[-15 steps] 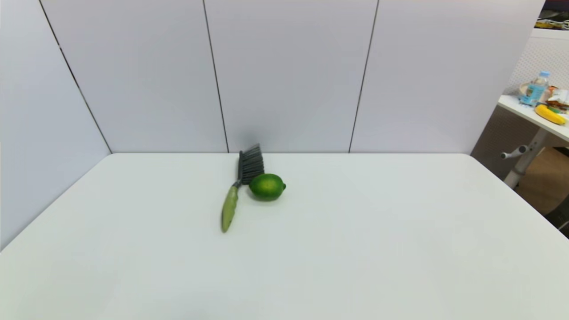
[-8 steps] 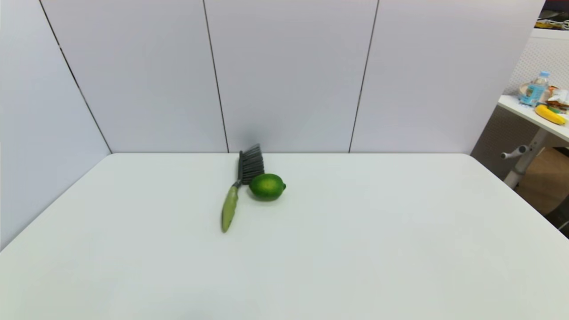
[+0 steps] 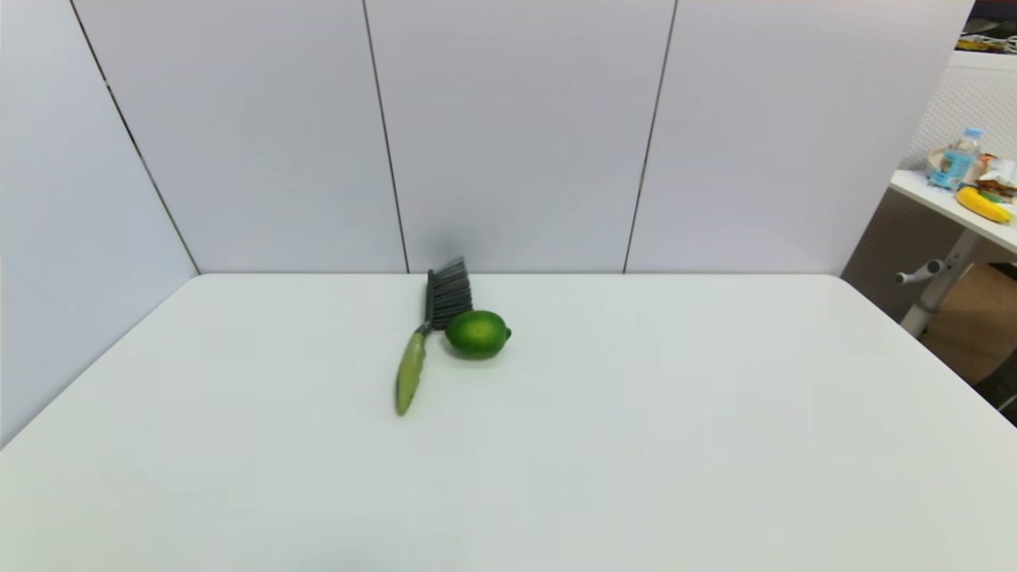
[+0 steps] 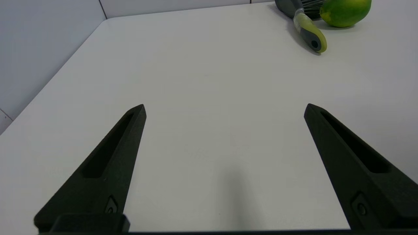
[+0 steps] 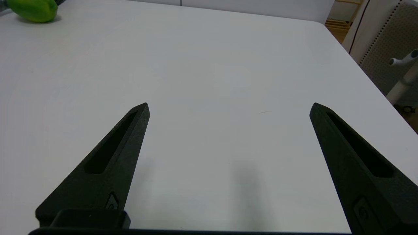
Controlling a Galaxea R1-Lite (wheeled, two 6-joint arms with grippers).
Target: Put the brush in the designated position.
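Near far wall, brush [image 3: 421, 343] lies flat on surface [image 3: 636, 445], bristles touching lime [image 3: 477, 334]. Left pincer [image 4: 224, 109] & right pincer [image 5: 229, 107]: wide open, empty, well apart from brush.

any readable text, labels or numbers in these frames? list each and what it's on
None readable.
Brush: no print visible.
Lime: no marking.
Bottle on the side table: blue label, too small to read.
Left gripper and right gripper, both open over the white table: small embossed marks near the finger bases, not legible.
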